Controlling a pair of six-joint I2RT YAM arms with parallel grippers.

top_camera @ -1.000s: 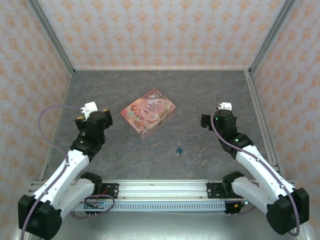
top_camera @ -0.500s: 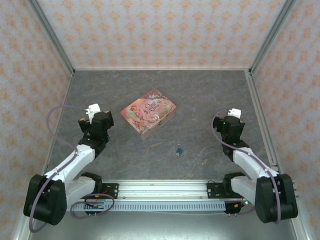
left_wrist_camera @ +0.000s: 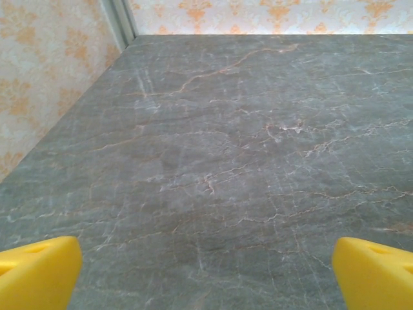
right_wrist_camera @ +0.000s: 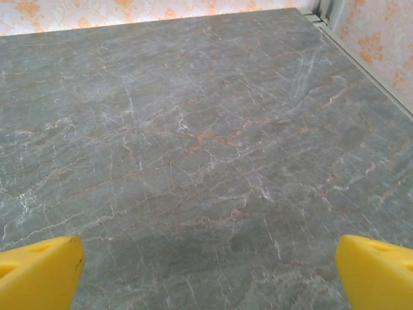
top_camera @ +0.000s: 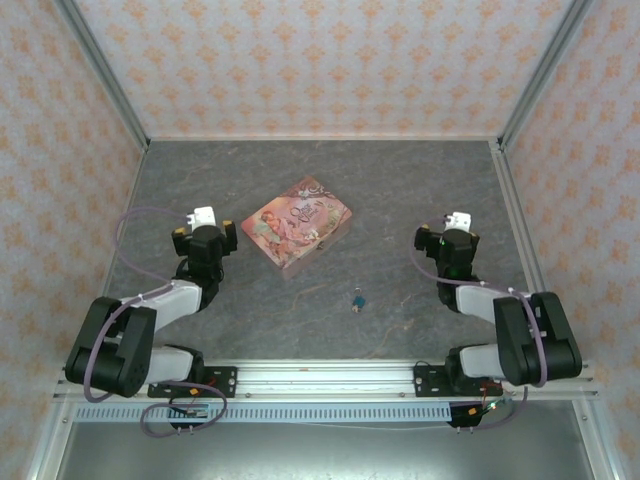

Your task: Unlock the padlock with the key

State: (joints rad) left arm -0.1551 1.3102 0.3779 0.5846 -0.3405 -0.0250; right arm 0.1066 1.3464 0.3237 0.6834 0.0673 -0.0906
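Spanning the enclosure, grey veined table [top_camera: 400, 180] meets pale walls [top_camera: 320, 60] with orange damask print, and metal posts stand at the far corners. Left arm [top_camera: 170, 298] sits by the left edge, left jaws wide open and empty. Pink tin box [top_camera: 297, 222] is mid-table. The padlock [top_camera: 356, 301] lies toward the near edge, apart from the tin. Right arm [top_camera: 480, 295] sits by the right edge, right jaws wide open and empty. Versus a second ago: both arms lowered, tin and padlock unmoved.

Tiny blue-and-dark padlock [top_camera: 356, 301] flat on grey tabletop, untouched.
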